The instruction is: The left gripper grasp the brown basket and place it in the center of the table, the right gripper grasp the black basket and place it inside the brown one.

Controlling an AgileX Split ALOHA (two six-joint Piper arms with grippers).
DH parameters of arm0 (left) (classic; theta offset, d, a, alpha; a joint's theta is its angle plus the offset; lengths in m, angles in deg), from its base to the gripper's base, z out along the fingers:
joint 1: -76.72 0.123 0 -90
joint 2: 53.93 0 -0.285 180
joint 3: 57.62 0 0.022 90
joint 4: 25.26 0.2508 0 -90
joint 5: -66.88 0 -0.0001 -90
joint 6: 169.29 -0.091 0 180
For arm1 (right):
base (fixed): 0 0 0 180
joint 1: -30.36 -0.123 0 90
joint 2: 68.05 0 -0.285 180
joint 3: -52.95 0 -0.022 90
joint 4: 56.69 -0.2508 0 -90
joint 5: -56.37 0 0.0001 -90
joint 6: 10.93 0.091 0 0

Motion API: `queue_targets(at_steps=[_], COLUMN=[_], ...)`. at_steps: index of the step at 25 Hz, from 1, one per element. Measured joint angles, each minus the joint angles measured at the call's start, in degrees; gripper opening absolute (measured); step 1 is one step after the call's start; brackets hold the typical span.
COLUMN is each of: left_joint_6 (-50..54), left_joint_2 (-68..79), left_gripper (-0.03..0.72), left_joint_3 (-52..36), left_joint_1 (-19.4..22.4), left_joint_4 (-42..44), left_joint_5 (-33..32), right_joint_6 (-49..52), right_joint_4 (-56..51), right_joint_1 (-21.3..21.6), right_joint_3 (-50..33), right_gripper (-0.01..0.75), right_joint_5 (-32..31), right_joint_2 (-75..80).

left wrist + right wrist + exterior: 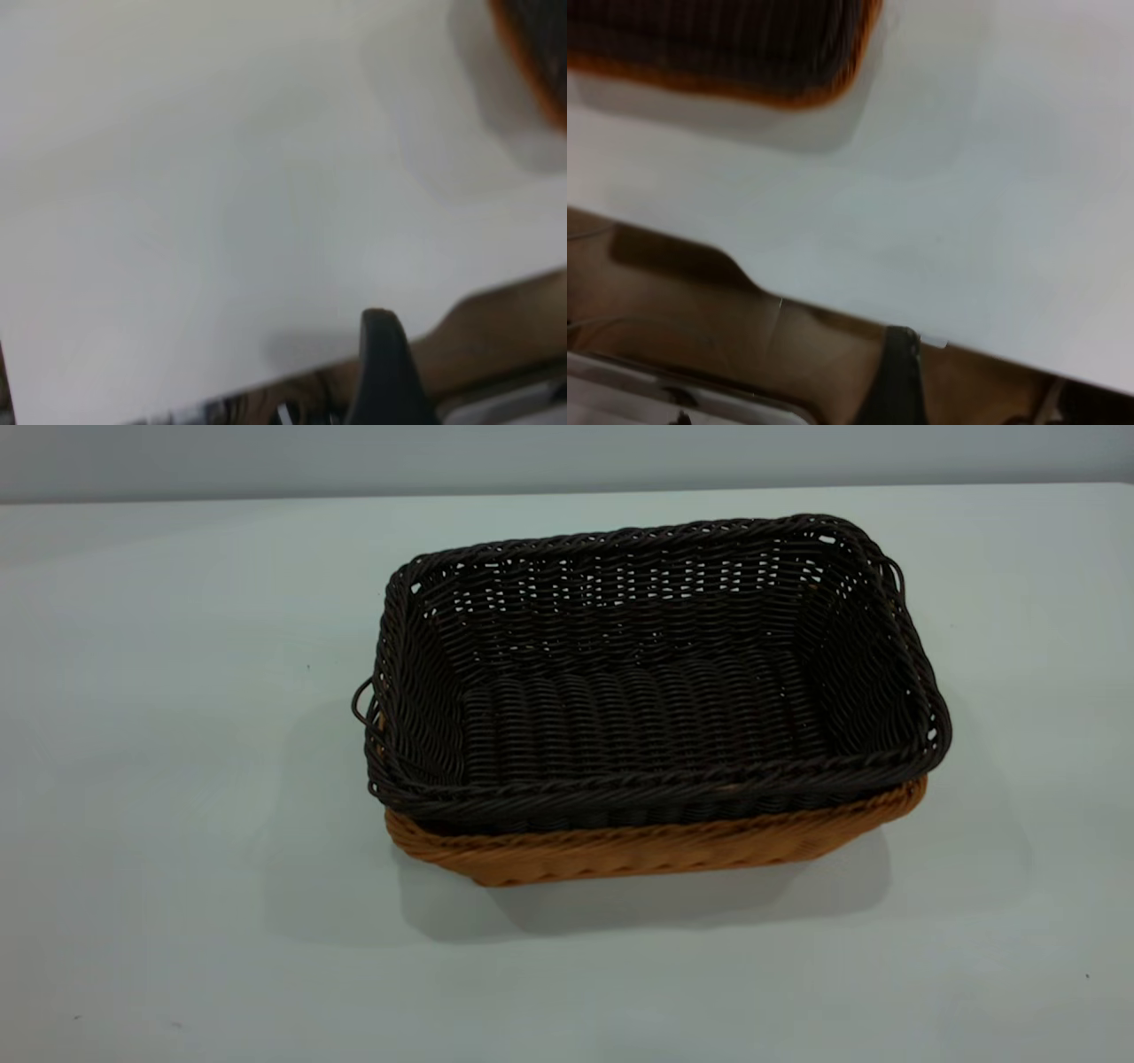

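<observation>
The black basket (656, 691) sits nested inside the brown basket (656, 850) in the middle of the table (177, 797). Only the brown basket's rim and near wall show under the black one. Neither gripper appears in the exterior view. The left gripper (383, 372) hangs at the table's edge, far from the baskets; a corner of the brown basket (524, 62) shows at that view's border. The right gripper (897, 382) also hangs beyond the table's edge, with the brown basket's rim (788, 96) and the black basket (700, 35) well away from it. Both grippers hold nothing.
The table's edge (833, 310) runs across the right wrist view, with brown floor (700, 328) beyond it. The left wrist view shows the same edge (496, 292) and floor (505, 328). Bare tabletop surrounds the baskets on all sides.
</observation>
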Motion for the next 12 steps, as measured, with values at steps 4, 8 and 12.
queue_targets(at_steps=[4,8,12], left_joint_6=[2.38,4.28,4.75], left_joint_2=[-5.00,-10.34,-16.20], left_gripper=[0.435,0.435,0.435], left_joint_3=[-7.37,-13.32,-16.28], left_joint_1=[0.00,0.00,0.00], left_joint_4=[-0.14,-0.32,-1.81], left_joint_5=[0.00,0.00,1.00], right_joint_6=[1.09,1.20,1.20], right_joint_4=[-0.13,0.28,0.22], right_joint_1=[0.00,0.00,0.00], right_joint_3=[-2.20,-2.20,-2.20], right_gripper=[0.584,0.584,0.584], right_joint_5=[1.80,2.02,2.02], right_joint_2=[-5.25,-6.05,-6.05])
